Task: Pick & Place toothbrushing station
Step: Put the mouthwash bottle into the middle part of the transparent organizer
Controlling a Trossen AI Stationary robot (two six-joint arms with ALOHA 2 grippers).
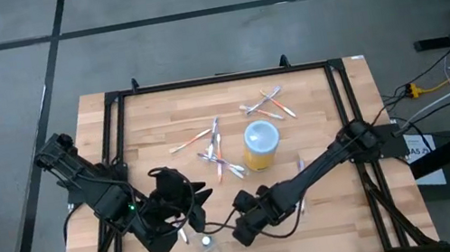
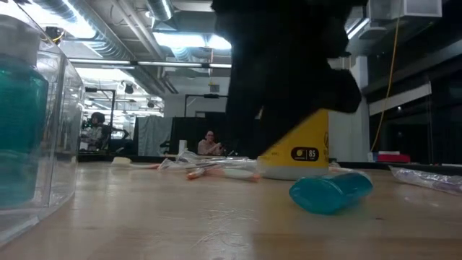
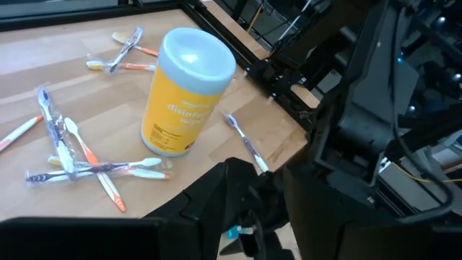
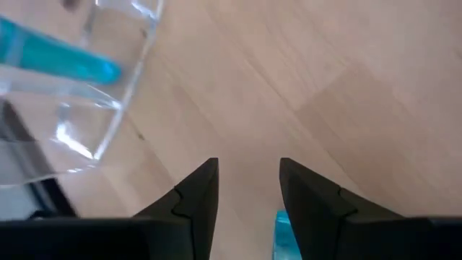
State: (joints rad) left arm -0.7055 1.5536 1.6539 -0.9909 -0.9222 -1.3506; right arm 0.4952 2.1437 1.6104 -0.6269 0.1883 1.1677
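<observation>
Teal tube point(image 4: 285, 235) between right tool point(image 4: 248, 189) tips

Bright ceiling lights point(image 2: 166, 36) shine from above. The near teal tube point(image 2: 330, 192) looks blurry, and the clear pouch point(image 4: 108, 94) shows glare.

A wooden table point(image 1: 322, 101) (black-framed), with two seated people point(image 2: 209, 144) far behind.

Two dark, matte, jointed arms with blocky angular housings, black cables looping beside them, a small green light glowing on the left arm point(image 1: 98, 188).
</observation>
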